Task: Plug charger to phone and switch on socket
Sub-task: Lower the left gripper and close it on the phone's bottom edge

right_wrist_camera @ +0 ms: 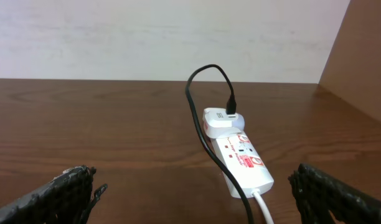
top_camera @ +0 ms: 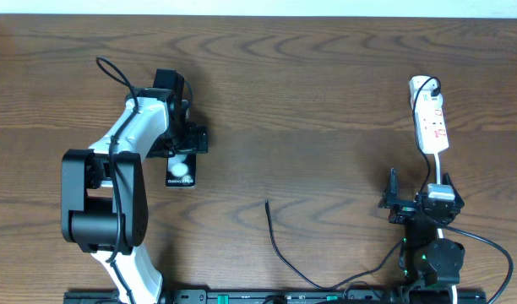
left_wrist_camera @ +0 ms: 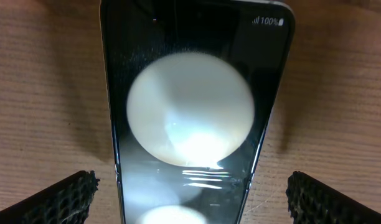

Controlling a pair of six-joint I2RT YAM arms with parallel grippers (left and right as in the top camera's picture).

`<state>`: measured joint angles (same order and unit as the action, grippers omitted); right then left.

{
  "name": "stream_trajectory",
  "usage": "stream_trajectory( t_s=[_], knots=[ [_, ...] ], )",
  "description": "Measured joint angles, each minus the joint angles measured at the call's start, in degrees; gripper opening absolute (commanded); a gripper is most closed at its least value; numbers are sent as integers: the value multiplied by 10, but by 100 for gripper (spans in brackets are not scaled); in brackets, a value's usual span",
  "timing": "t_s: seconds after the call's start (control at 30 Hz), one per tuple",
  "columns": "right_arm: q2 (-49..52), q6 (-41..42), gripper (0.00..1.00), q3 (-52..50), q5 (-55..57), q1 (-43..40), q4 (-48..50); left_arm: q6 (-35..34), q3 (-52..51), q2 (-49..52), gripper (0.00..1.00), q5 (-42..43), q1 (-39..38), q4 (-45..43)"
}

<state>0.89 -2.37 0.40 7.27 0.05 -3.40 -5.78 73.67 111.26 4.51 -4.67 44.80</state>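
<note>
Filling the left wrist view, the phone (left_wrist_camera: 190, 112) lies flat and face up, its glossy black screen showing a round white shape. From overhead it sits at about nine o'clock on the wooden table (top_camera: 326, 84). It looks stiff, slim and slippery, with a breakable screen, so the long side edges seem the safest place to hold it. The left gripper (left_wrist_camera: 193, 202) hangs just over its middle, its black mesh fingers (left_wrist_camera: 53, 199) spread wide to either side and touching nothing. The charger (top_camera: 275, 241) is a thin black cable well apart from the phone. Its small free tip lies near the table's centre, and the cable trails off toward six o'clock. It is probably light and limp, so a grip just behind the tip should keep the plug steerable. The socket (top_camera: 429, 118), a narrow white power strip with red markings, rests at two o'clock with a white adapter (right_wrist_camera: 221, 121) plugged into its far end. It looks light enough to slide when pressed. The right gripper (right_wrist_camera: 200, 196) sits below it, at about four o'clock, jaws wide apart and holding nothing.
</note>
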Motion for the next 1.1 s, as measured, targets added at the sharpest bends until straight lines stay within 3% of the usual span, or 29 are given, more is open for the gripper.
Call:
stream_trajectory(
  t_s=[1.1],
  knots=[
    [0, 0, 99, 0, 0, 0, 0, 0, -38, 0, 99, -4, -1, -49]
  ],
)
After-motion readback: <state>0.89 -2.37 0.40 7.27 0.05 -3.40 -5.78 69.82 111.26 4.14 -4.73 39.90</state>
